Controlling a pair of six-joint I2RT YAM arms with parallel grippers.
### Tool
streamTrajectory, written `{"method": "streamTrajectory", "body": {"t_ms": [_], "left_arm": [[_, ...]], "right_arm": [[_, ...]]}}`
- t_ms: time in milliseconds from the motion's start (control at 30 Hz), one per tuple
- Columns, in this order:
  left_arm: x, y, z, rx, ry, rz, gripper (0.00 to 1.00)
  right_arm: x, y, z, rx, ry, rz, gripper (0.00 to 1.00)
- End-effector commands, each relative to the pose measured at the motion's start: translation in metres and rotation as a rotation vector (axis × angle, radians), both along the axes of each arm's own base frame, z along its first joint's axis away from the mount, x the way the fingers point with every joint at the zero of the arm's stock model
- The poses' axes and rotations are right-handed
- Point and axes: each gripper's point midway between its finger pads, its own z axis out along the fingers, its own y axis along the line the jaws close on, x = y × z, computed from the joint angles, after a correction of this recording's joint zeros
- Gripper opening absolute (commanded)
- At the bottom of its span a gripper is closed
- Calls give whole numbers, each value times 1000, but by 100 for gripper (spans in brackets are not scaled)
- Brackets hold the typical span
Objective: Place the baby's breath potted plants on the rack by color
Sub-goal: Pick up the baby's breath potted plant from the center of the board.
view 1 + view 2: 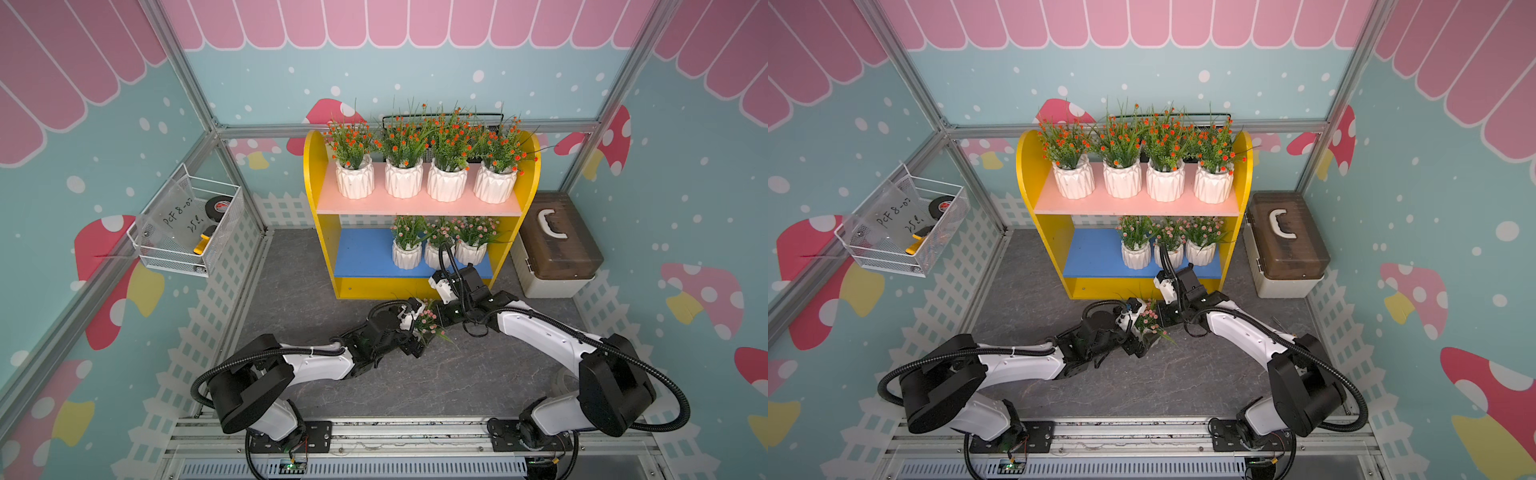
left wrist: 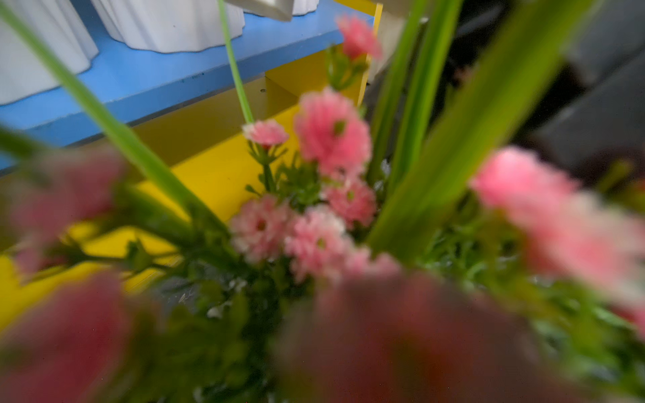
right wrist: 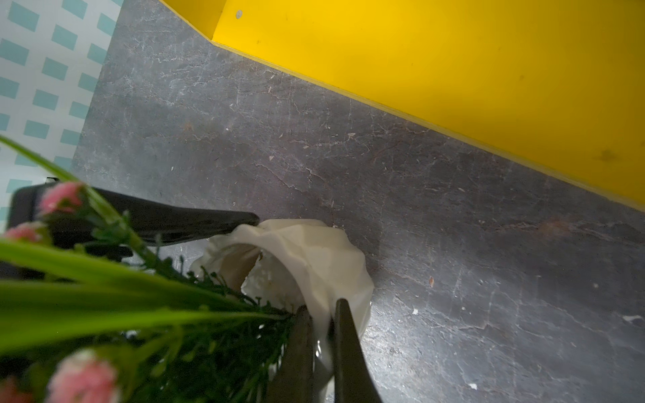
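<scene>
Left end effector [image 1: 412, 331] stands with its black fingers spread wide on either side of a pink-flowered green sprig in a white faceted pot [image 1: 428, 322]. In the right wrist view one finger [image 3: 195, 223] lies with its tip against the pot's rim. That plant is over the dark grey stone-look surface [image 1: 291, 299], just in front of the bottom front edge of the yellow-sided two-shelf rack [image 1: 313, 187]; whether it rests on the surface I cannot tell. Just right of it, the right end effector [image 3: 323, 308] is closed, pinching the pot's wall at the rim. Four orange-red-flowered pots [image 1: 354, 181] stand in a row along the rack's pale pink upper shelf [image 1: 332, 205]. Three pink-flowered pots [image 1: 407, 254] crowd the right end of the blue lower shelf [image 1: 361, 251].
</scene>
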Motion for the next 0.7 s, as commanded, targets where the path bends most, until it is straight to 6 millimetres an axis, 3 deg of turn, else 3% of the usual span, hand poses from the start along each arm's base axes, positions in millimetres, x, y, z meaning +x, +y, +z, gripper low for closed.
{"method": "streamTrajectory", "body": {"t_ms": [0,367,667], "left_arm": [[1,-10,5,-3,-20,-29,98],[7,-13,7,-14,-37,-13,92],[9,-11,6,-14,-43,-2,76]], "right_arm": [[5,15,40,100,-88,32,0],[-1,14,35,107,-67,38,0],[-6,7,12,70,-38,19,0]]}}
